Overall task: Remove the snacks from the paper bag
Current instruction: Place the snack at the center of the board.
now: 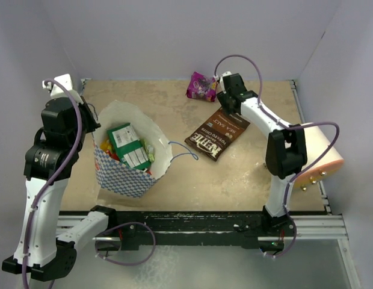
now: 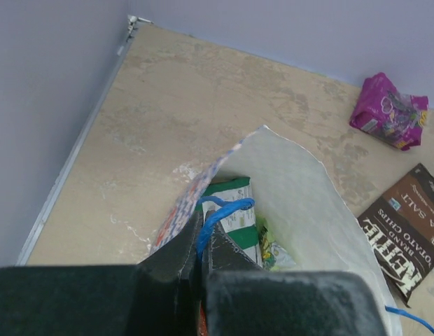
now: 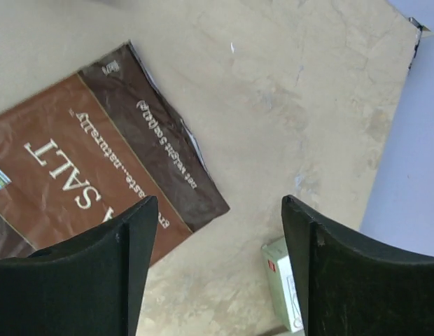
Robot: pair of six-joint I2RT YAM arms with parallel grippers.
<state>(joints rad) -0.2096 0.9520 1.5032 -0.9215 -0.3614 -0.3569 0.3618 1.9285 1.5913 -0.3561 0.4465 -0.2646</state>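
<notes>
The paper bag [image 1: 123, 177] stands open at the left, with a green packet [image 1: 129, 144] and other snacks of yellow and red inside. My left gripper [image 2: 201, 234] is shut on the bag's blue string handle [image 2: 220, 213] at its left rim. A dark brown pouch [image 1: 217, 133] lies flat on the table and a magenta packet [image 1: 201, 86] lies behind it. My right gripper [image 3: 220, 206] is open and empty, low over the table beside the far end of the brown pouch [image 3: 98, 154]. A small pale green packet [image 3: 281, 283] lies by its right finger.
A large cream-peach cylinder [image 1: 322, 150] lies at the table's right edge beside the right arm. Walls close the back and both sides. The bag's second blue handle [image 1: 185, 155] hangs toward the brown pouch.
</notes>
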